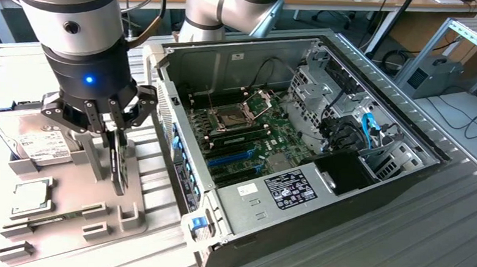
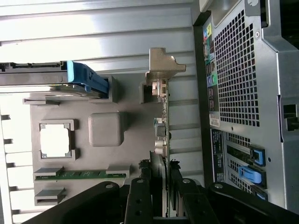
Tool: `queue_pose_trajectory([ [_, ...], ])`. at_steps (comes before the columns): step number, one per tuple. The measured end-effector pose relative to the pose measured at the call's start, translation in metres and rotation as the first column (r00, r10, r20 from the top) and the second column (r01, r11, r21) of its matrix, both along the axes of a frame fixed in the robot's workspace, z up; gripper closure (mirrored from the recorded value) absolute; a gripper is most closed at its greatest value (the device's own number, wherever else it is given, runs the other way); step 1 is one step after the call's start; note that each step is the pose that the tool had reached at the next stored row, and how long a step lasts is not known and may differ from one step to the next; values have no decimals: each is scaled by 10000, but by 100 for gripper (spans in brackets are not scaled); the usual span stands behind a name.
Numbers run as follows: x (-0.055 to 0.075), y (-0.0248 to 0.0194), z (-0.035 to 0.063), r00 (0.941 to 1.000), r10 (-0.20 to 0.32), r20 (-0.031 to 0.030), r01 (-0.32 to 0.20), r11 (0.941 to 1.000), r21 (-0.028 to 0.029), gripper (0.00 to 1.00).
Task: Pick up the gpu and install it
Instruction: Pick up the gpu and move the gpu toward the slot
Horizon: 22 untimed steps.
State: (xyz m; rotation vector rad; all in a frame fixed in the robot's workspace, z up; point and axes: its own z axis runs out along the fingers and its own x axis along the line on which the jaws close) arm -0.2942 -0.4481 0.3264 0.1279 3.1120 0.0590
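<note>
Claw [image 1: 118, 130]: pinches the gpu [image 1: 121, 164], with both fingers [image 2: 138, 200] pressed against the two flat faces of the card. Holds the black card upright on its long edge over the grey fixture plate [image 1: 80, 192], along the plate edge facing the open computer case [image 1: 399, 178]. Cannot confirm whether the lower card edge rests on the plate or hangs just clear. Points the silver bracket [image 2: 161, 65] away from the wrist, just beside a small holder block [image 2: 148, 91]. Shares the plate with a hard drive [image 1: 40, 143] at the bracket end, a memory stick [image 2: 79, 175] at the opposite end and a CPU chip [image 1: 31, 196] between them, all nearer the edge away from the case. Exposes motherboard [image 1: 238, 130] and blue expansion slots [image 1: 233, 159] inside the case.
</note>
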Motion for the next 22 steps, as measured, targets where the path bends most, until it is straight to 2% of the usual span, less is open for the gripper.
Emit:
queue_pose_trajectory([
  [15,2,-1,43,10000,0,-2,0,10000,4,73],
  [18,2,0,75,10000,0,0,0,10000,6,73],
  [22,4,0,168,10000,-1,-1,1,10000,6,73],
])
